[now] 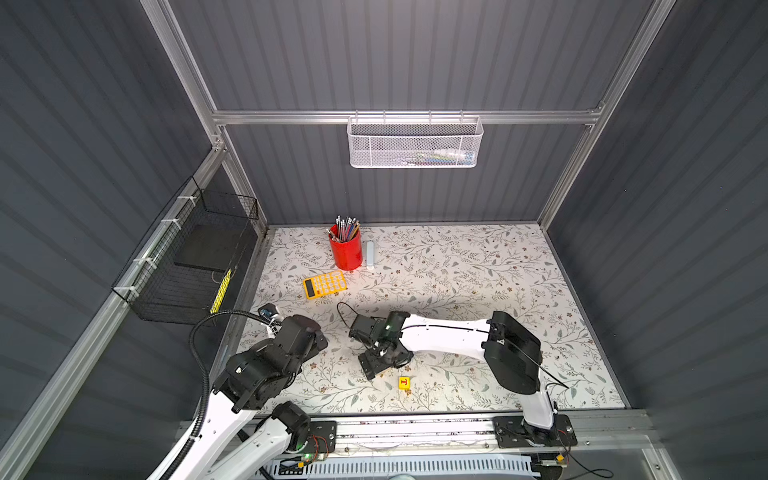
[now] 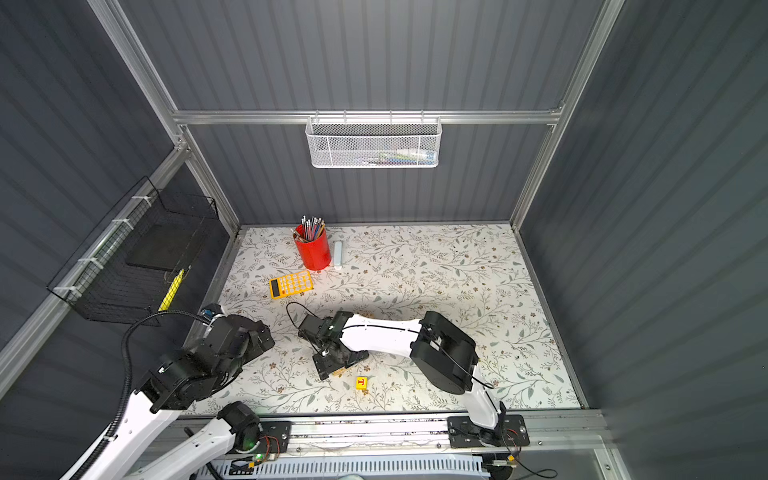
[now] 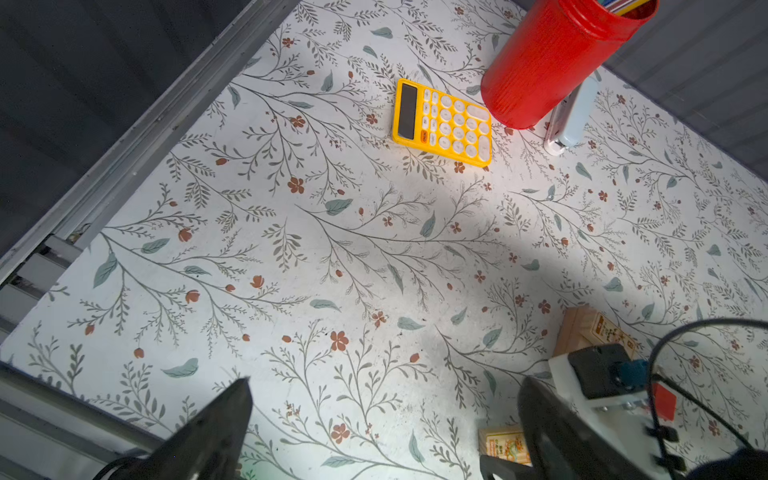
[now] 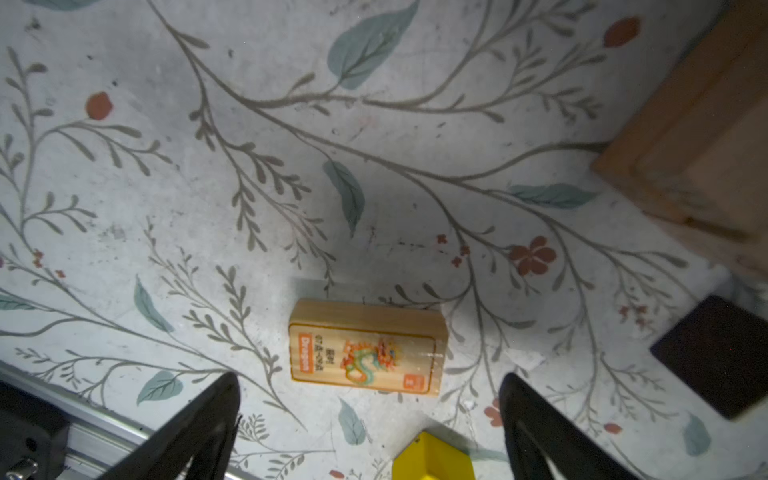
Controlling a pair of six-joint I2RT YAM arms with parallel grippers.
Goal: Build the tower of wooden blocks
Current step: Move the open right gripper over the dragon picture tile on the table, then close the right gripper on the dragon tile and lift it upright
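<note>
Printed pale wooden block (image 4: 368, 347) judged light, stiff, smooth; best pinched across its narrow width. Right gripper (image 4: 370, 380) spread wide, empty.

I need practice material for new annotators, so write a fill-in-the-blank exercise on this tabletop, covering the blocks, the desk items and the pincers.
1. The rectangular wooden block lying flat in front of the right pincer is printed with a picture of a ____.
2. The tall cylindrical cup holding pencils is coloured ____.
3. The left pincer holds nothing, and its fingers stand ____.

Missing words: dragon; red; open.
</note>
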